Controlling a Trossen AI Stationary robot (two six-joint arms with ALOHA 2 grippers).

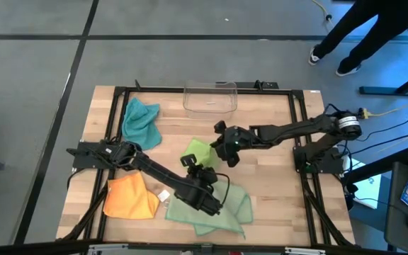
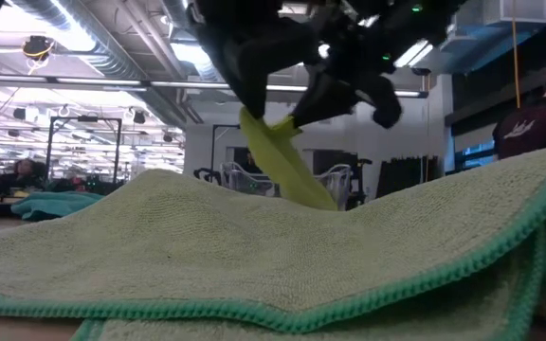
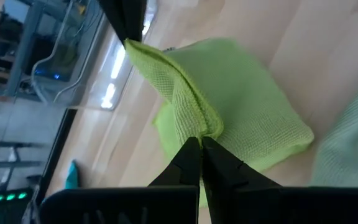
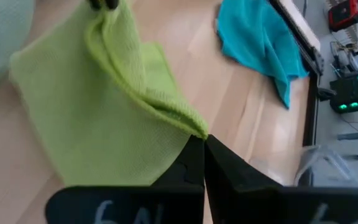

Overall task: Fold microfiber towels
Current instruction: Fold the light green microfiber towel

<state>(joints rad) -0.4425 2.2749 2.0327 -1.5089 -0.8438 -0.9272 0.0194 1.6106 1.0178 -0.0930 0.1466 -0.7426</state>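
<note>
The lime green towel (image 1: 198, 151) is near the table's middle, its top edge raised between my two grippers. My left gripper (image 1: 190, 162) is shut on one corner and my right gripper (image 1: 218, 150) on the other. The pale sage towel (image 1: 214, 209) lies spread at the near edge, partly under my left arm, and fills the low view's foreground (image 2: 254, 246). An orange towel (image 1: 129, 198) lies at the near left, and a teal towel (image 1: 140, 120) lies crumpled at the far left. My left gripper pinches one corner of the lime towel (image 3: 204, 127) between its two shut fingers, slanting down from the near side. The raised edge (image 3: 166, 68) runs from there to the other gripper. The rest drapes down, its lower part (image 3: 266, 134) on the table. My right gripper pinches the opposite corner of the lime towel (image 4: 196, 127) between its shut fingers, slanting down from the table's right. The edge (image 4: 135, 74) sags a little between the two grippers. The cloth hangs below it, and its lower part (image 4: 92, 143) rests on the wood.
A clear plastic bin (image 1: 210, 98) stands at the far edge, behind the lime towel. A black metal frame (image 1: 299, 134) runs round the table. A person's legs (image 1: 346, 42) show beyond the far right corner. Bare wood (image 1: 275, 198) lies at the near right.
</note>
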